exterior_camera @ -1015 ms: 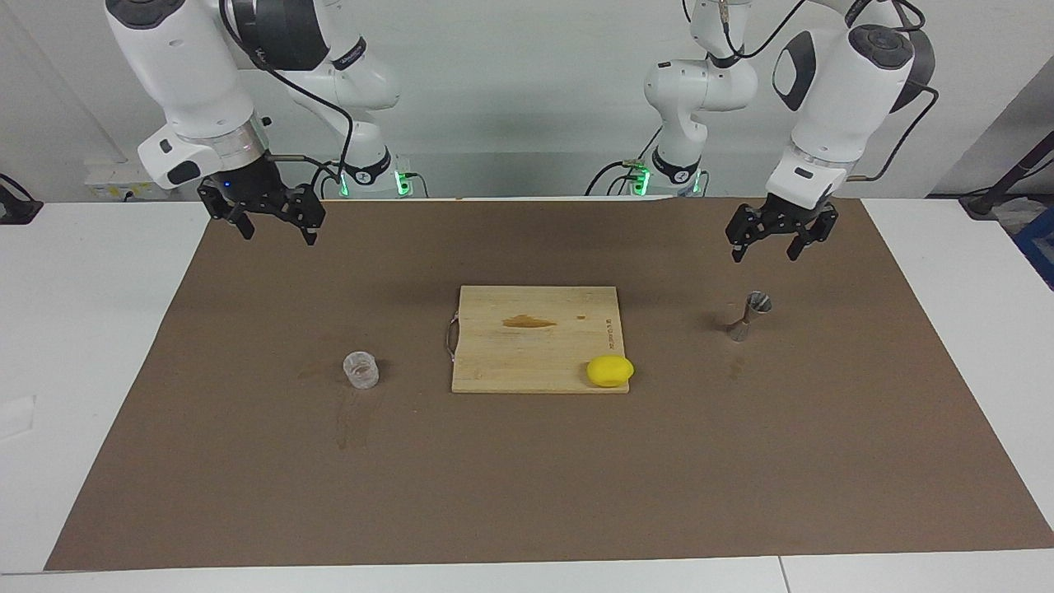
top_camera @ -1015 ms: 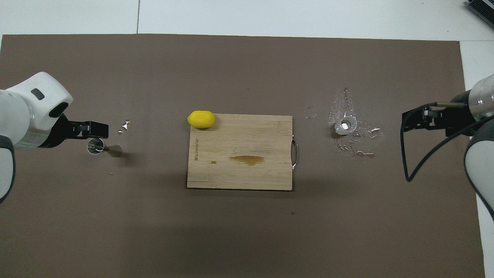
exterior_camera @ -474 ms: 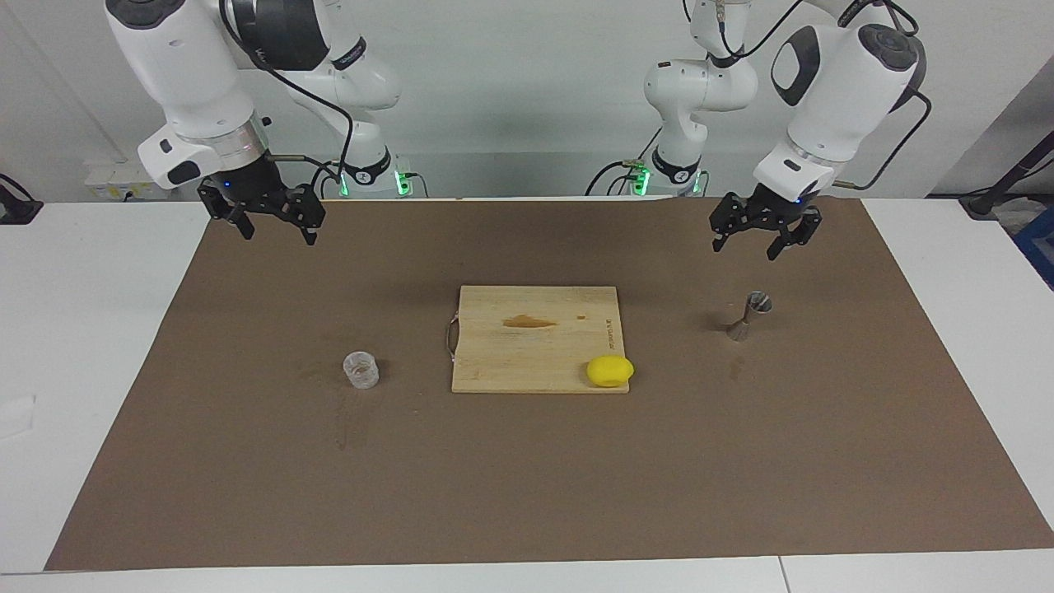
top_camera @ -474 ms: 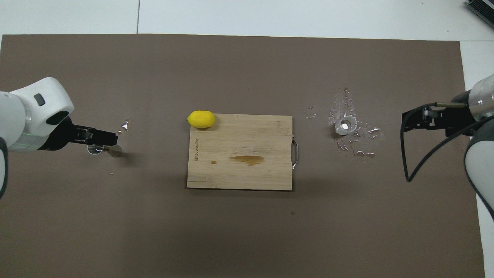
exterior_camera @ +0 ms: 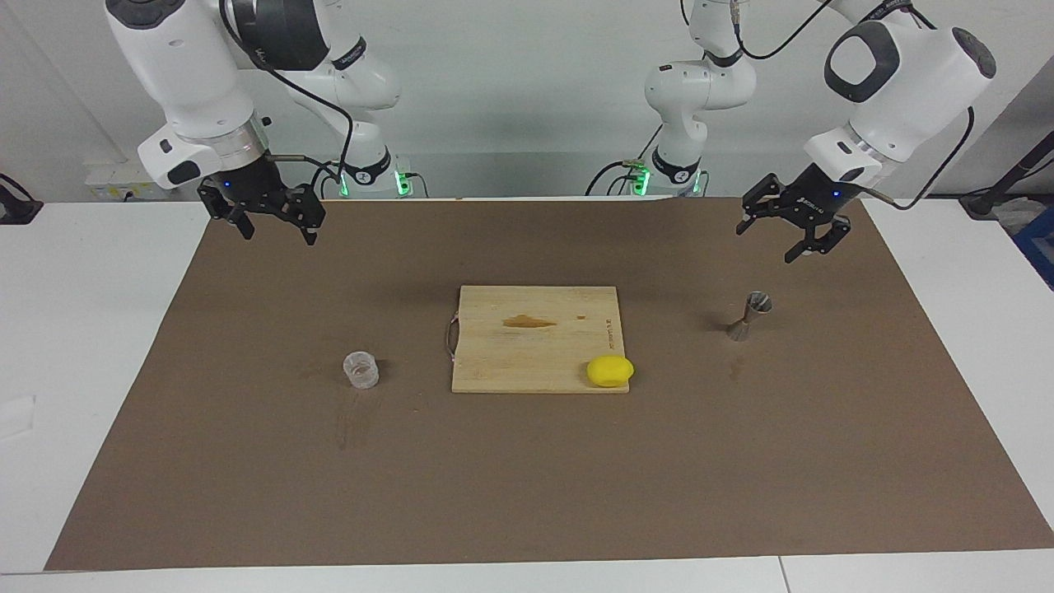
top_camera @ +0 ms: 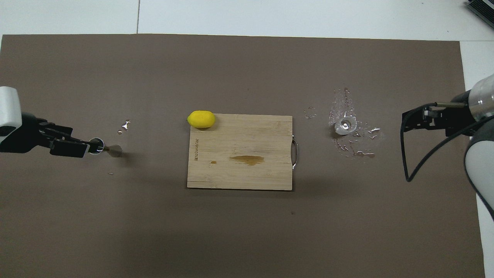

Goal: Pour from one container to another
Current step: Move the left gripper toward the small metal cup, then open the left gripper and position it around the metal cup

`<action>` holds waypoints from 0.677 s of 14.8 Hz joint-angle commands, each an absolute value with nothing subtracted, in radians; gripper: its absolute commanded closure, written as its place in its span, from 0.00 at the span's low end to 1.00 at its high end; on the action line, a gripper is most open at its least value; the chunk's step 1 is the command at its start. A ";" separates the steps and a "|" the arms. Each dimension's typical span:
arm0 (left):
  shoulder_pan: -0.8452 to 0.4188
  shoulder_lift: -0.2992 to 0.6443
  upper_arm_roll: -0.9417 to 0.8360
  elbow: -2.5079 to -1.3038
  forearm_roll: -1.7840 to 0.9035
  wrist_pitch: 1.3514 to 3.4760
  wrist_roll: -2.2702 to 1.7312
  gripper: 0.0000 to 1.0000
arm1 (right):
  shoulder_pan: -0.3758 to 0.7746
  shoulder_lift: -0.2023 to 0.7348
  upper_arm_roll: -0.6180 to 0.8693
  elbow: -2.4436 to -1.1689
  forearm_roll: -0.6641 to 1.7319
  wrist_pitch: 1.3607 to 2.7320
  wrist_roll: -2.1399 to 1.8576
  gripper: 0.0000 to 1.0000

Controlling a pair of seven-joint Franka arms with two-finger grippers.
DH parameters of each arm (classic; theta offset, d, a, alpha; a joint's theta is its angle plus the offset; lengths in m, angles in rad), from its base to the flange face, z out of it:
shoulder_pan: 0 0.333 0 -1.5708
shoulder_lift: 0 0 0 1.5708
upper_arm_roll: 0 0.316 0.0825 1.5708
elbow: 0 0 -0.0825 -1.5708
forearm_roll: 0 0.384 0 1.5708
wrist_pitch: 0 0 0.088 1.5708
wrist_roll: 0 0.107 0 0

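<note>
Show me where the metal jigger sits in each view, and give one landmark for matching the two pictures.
Facing view: the jigger stands on the brown mat toward the left arm's end of the table, beside the cutting board.
Overhead view: the jigger is at the same end, partly covered by the left gripper raised above it.
Shared landmark: the lemon on the board's corner nearest the jigger.

The cutting board (top_camera: 239, 151) bears a small printed brand mark, too small to read.
</note>
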State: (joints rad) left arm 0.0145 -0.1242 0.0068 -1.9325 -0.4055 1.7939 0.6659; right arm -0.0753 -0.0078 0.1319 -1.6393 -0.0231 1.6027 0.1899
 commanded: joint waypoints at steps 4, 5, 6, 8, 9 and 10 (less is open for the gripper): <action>0.138 -0.054 0.002 -1.928 -0.549 1.738 1.182 0.00 | -0.084 -0.012 0.138 -1.646 -0.031 1.600 0.183 0.00; 0.156 -0.048 0.002 -1.924 -0.572 1.730 1.242 0.00 | -0.086 -0.012 0.138 -1.646 -0.031 1.600 0.183 0.00; 0.175 -0.035 -0.002 -1.925 -0.598 1.721 1.277 0.00 | -0.086 -0.012 0.138 -1.646 -0.031 1.600 0.183 0.00; 0.207 -0.011 0.002 -1.925 -0.641 1.660 1.314 0.00 | -0.086 -0.012 0.138 -1.646 -0.031 1.600 0.183 0.00; 0.218 -0.005 0.002 -1.928 -0.656 1.657 1.360 0.00 | -0.086 -0.012 0.138 -1.646 -0.031 1.600 0.183 0.00; 0.222 -0.002 0.002 -1.931 -0.682 1.657 1.421 0.00 | -0.086 -0.012 0.138 -1.646 -0.031 1.600 0.183 0.00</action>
